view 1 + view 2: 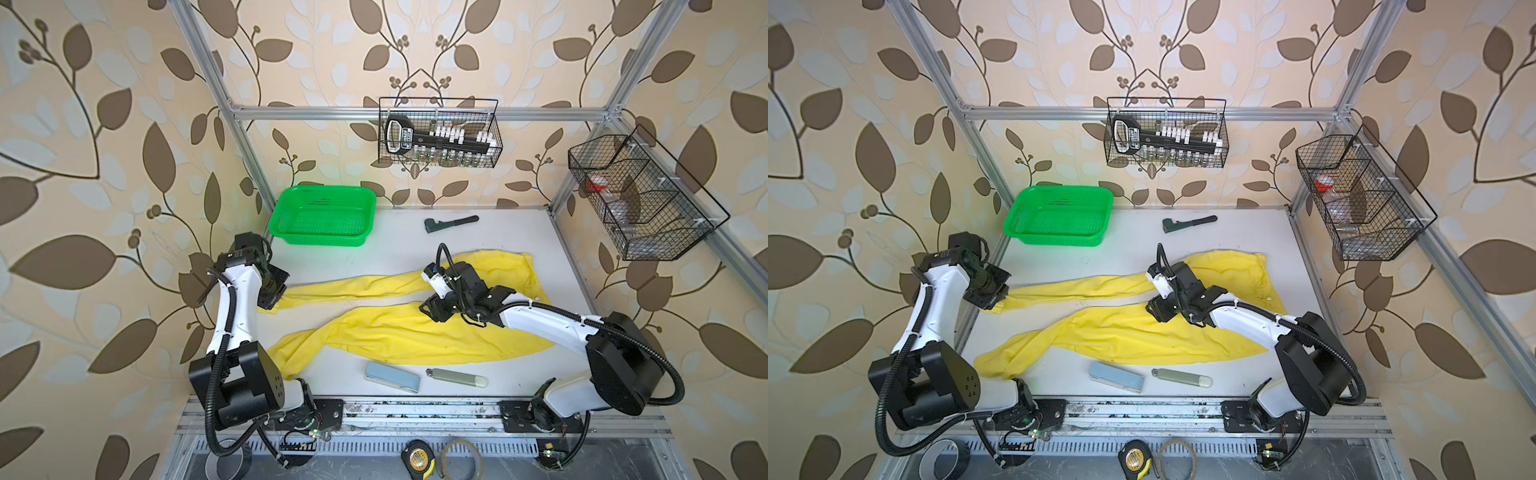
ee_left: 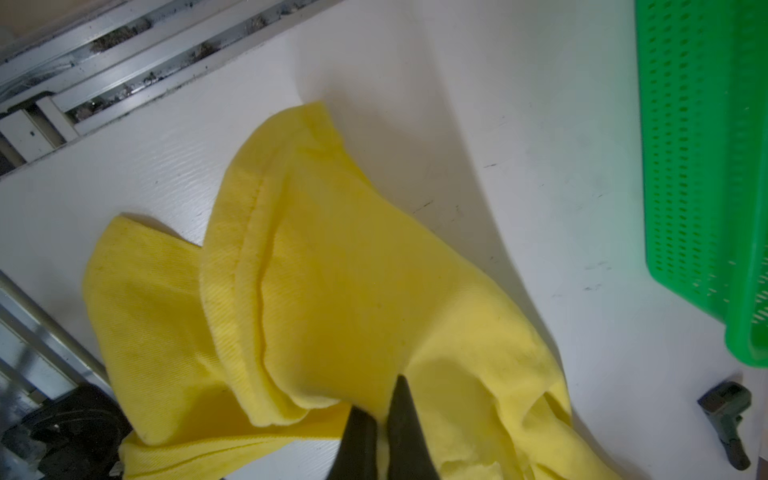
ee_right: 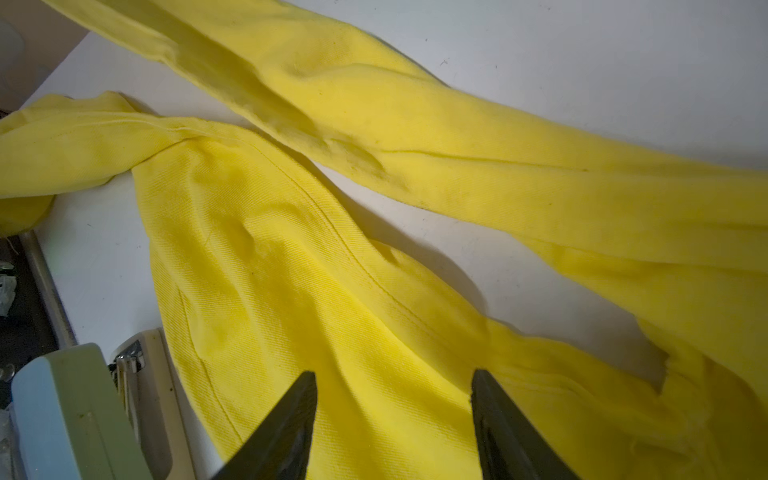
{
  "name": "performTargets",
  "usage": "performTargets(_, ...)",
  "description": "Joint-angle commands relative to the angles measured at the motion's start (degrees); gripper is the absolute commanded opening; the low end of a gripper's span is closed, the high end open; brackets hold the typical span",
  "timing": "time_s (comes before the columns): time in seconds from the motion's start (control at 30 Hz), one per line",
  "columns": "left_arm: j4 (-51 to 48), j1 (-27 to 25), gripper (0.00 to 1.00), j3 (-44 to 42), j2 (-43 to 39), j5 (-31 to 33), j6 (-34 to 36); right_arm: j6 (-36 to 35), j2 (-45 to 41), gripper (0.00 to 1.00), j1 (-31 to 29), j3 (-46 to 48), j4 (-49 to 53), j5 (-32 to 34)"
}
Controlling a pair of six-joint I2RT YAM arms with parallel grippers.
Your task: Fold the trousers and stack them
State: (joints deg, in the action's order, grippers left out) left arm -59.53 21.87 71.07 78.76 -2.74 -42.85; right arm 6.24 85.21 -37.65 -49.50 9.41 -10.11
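**Item:** trousers (image 1: 395, 332), one pair, yellow.

**Where:** spread on the table (image 1: 395, 249), unfolded. The two legs lie apart. The far leg ends at the left gripper (image 2: 379, 395). The near leg passes under the right gripper (image 3: 394, 374) and ends bunched near the left arm's base. The waistband lies beyond the right gripper, on the side away from the left gripper.

**Left gripper:** fingers pinched together on the far leg, just short of its cuff. The cuff hangs loose past the fingertips and looks slightly raised off the table.

**Right gripper:** jaws apart, holding nothing, poised low over the near leg close to the crotch. Whether the tips touch the cloth cannot be told.

**Basket (image 1: 320, 240):** green, empty, just beyond the left gripper and apart from the cloth.

**Progress (judged):** early.
- Done: one leg end secured.
- Not yet done: no fold made, legs not laid one on the other, nothing stacked.
- Left: bring the legs together, fold lengthwise, then set the bundle down.
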Motion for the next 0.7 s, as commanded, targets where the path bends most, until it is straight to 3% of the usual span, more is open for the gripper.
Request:
performTargets(0.0, 1.9, 1.4, 0.02, 3.4, 3.2, 0.2, -3.4, -2.7, 1.7, 0.60, 1.3, -1.2, 0.2, -0.2)
performTargets(0.33, 6.7, 4.3, 0.02, 11.3, 17.1, 1.4, -4.3, -7.4, 10.3, 0.60, 3.0, -7.5, -0.6, 3.2)
performTargets(0.67, 6.0, 4.4, 0.04, 18.2, 24.5, 1.0, -2.2, -4.7, 24.3, 0.59, 4.9, -20.0, -4.1, 3.6)
